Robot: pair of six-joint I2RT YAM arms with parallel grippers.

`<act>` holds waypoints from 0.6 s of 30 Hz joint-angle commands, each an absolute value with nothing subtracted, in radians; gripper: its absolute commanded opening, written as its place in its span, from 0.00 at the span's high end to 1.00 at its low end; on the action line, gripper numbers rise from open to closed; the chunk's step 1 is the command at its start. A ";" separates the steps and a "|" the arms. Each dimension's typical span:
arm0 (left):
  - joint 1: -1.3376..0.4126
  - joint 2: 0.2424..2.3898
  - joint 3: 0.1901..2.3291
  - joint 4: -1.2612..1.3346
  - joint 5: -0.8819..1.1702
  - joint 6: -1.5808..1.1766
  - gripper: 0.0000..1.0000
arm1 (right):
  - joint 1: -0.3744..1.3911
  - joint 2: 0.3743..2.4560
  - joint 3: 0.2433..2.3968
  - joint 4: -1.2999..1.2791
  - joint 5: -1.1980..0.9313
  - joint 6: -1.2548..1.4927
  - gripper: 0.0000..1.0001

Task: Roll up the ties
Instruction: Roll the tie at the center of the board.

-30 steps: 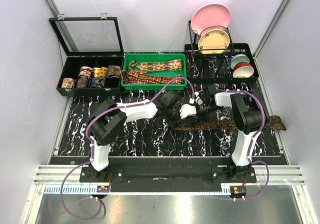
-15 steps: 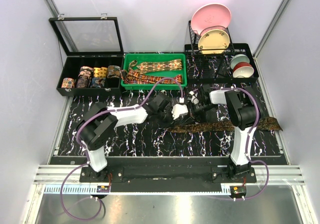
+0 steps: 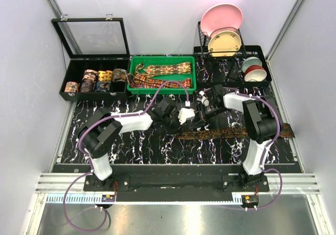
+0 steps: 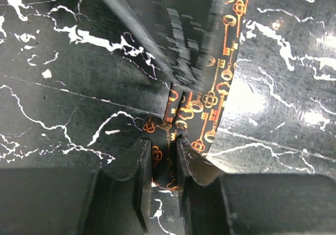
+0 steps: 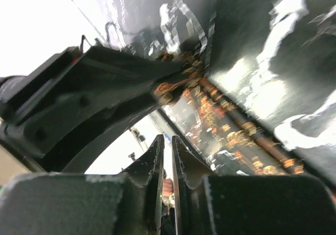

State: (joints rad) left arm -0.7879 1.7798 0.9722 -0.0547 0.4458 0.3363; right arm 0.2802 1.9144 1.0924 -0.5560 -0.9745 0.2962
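Observation:
A dark tie (image 3: pixel 236 133) with orange-gold key patterns lies stretched across the marble table, running right toward the table's edge. Its left end is lifted between the two arms. My left gripper (image 3: pixel 185 115) is shut on that end, and the left wrist view shows the patterned tie (image 4: pixel 202 125) pinched between the jaws of the left gripper (image 4: pixel 164 146). My right gripper (image 3: pixel 201 113) faces it closely from the right. In the right wrist view the right gripper (image 5: pixel 168 143) has a narrow gap with nothing in it. The tie (image 5: pixel 220 114) runs past beyond the tips.
A green tray (image 3: pixel 161 57) at the back holds loose ties (image 3: pixel 163 68). Left of it an open black case (image 3: pixel 68 96) holds several rolled ties (image 3: pixel 97 80). A dish rack with plates (image 3: pixel 223 20) and bowls (image 3: pixel 252 70) stands at the back right.
Both grippers have shifted left and slightly back, dragging the tie leftward across the table. The right jaws have parted a little.

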 commanded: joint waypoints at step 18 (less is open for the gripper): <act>-0.775 1.815 0.868 0.163 0.452 0.216 0.80 | 0.330 2.005 1.029 -0.522 -0.793 0.394 0.94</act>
